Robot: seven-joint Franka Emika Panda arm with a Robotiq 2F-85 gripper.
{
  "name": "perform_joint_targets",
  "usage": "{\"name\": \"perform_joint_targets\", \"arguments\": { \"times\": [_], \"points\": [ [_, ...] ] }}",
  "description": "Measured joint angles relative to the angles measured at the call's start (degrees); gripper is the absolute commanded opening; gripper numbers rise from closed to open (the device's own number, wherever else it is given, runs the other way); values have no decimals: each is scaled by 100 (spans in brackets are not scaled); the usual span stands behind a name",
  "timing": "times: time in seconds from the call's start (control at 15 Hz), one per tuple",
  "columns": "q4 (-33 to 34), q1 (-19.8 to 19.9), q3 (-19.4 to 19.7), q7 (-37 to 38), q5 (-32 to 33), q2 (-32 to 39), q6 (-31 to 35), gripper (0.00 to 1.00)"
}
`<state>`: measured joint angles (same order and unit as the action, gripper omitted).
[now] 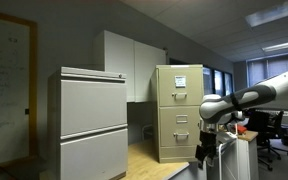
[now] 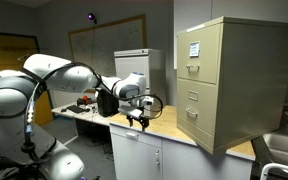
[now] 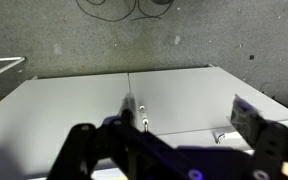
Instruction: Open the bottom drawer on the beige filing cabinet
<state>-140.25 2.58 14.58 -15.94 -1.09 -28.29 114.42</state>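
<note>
The beige filing cabinet [image 1: 179,110] stands on a wooden counter, also seen in the other exterior view [image 2: 229,85]. It has stacked drawer fronts with small metal handles and white papers on the upper front. Its bottom drawer [image 2: 192,122] looks shut in both exterior views [image 1: 181,142]. My gripper [image 2: 137,120] hangs over the counter edge, well apart from the cabinet's front, and also shows in an exterior view [image 1: 205,150]. In the wrist view the gripper [image 3: 169,140] is open and empty, with its fingers wide apart. The filing cabinet is out of the wrist view.
A wider pale-grey two-panel cabinet [image 1: 89,125] stands nearby. The wooden counter [image 2: 169,128] sits on white cupboard doors [image 3: 74,105] with small handles [image 3: 127,110]. A cluttered desk [image 2: 79,105] lies behind the arm. Office chairs [image 1: 276,135] stand at the back.
</note>
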Motion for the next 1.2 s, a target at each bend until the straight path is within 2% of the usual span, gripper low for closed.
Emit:
{"name": "perform_joint_targets", "arguments": {
  "times": [0.33, 0.53, 0.87, 1.2],
  "points": [
    [-5, 35, -31, 29, 0, 23, 10, 100],
    [59, 52, -73, 106, -187, 179, 299, 100],
    [706, 50, 5, 200, -1486, 954, 969, 100],
    [1713, 152, 324, 137, -3145, 2028, 1495, 100]
  ]
}}
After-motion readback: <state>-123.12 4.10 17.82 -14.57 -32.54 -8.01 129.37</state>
